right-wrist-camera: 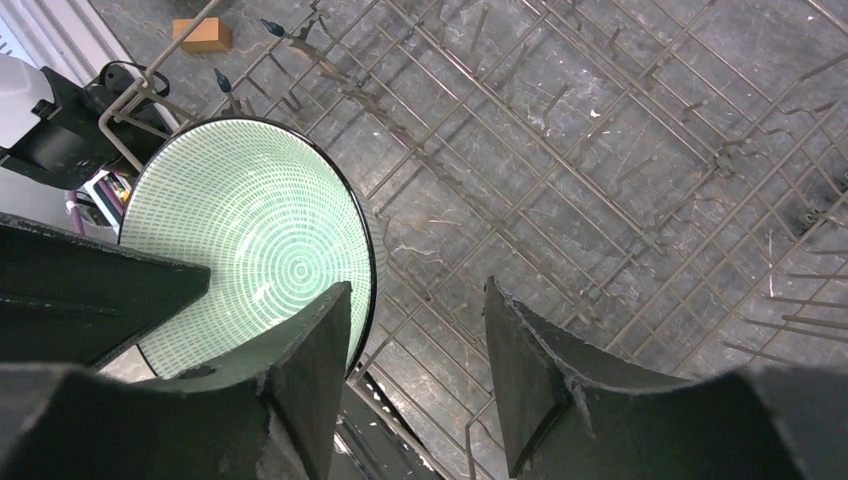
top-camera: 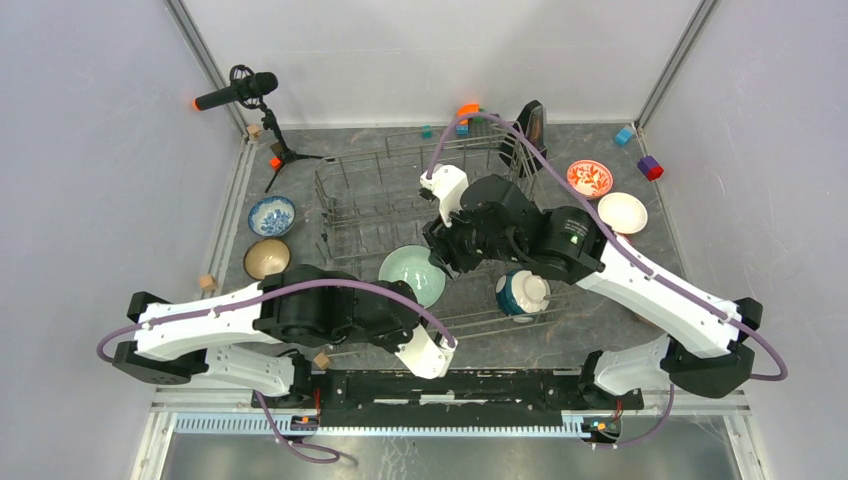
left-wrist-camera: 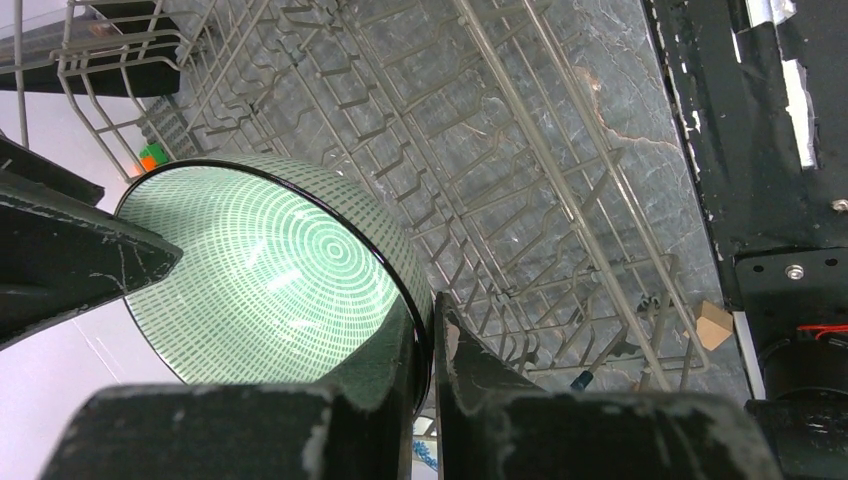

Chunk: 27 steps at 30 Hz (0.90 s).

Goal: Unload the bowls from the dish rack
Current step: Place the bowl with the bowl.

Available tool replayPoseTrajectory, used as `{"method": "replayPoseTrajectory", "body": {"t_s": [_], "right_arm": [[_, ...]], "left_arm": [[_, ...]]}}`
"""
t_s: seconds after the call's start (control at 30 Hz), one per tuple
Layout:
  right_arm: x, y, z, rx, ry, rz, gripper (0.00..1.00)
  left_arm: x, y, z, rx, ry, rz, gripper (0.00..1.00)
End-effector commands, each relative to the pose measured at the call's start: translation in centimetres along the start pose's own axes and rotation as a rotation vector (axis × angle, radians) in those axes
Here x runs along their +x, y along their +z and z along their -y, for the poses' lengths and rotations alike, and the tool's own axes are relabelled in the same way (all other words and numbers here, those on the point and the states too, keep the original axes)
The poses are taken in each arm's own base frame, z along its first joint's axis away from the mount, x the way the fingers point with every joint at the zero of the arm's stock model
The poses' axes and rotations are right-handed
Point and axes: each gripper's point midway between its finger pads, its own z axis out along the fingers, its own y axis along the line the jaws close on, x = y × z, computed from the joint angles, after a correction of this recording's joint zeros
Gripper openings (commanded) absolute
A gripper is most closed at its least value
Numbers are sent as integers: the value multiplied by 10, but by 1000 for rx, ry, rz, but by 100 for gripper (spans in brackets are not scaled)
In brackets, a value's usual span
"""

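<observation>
The left arm reaches rightward along the tabletop's near edge, and the left end effector (left-wrist-camera: 432, 325) is pinched on the mint green bowl's (left-wrist-camera: 270, 270) rim. The right arm folds leftward toward the centre, the right end effector (right-wrist-camera: 418, 290) with fingers apart.

You've got a mint green bowl (left-wrist-camera: 265, 275) in glossy glazed ceramic, smooth, with a fine printed grid. The dish rack (left-wrist-camera: 520, 130) is thin, dull grey metal wire. Your table (left-wrist-camera: 640, 110) looks like matt dark stone with pale veins, and the right gripper (right-wrist-camera: 418, 292) has fingers (right-wrist-camera: 545, 380) of matt black plastic, scuffed and chipped.
</observation>
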Motion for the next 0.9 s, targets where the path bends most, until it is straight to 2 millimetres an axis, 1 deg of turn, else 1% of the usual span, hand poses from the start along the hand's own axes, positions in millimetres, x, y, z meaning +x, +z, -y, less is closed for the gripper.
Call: {"method": "replayPoseTrajectory", "body": {"t_s": [0.0, 0.1, 0.23, 0.4, 0.5, 0.63, 0.7, 0.87], "right_arm": [[-5, 1, -6, -19, 6, 6, 56], [-1, 6, -11, -41, 5, -11, 51], [-1, 7, -15, -60, 12, -5, 39], [0, 8, -18, -77, 17, -1, 17], [-1, 6, -20, -88, 24, 8, 0], [-7, 4, -19, -84, 32, 38, 0], [-11, 2, -17, -74, 34, 56, 0], [-14, 3, -11, -44, 38, 79, 0]], "left_arm": [[-6, -11, -14, -63, 7, 36, 2], [-6, -10, -15, -65, 5, 32, 2], [-6, -9, -16, -75, -6, 33, 2], [-6, -9, -19, -110, -44, 40, 2], [-6, -9, -21, -130, -93, 40, 4], [-4, -9, -23, -151, -152, 36, 11], [-3, -11, -24, -167, -178, 34, 19], [2, -16, -29, -223, -245, 36, 61]]}}
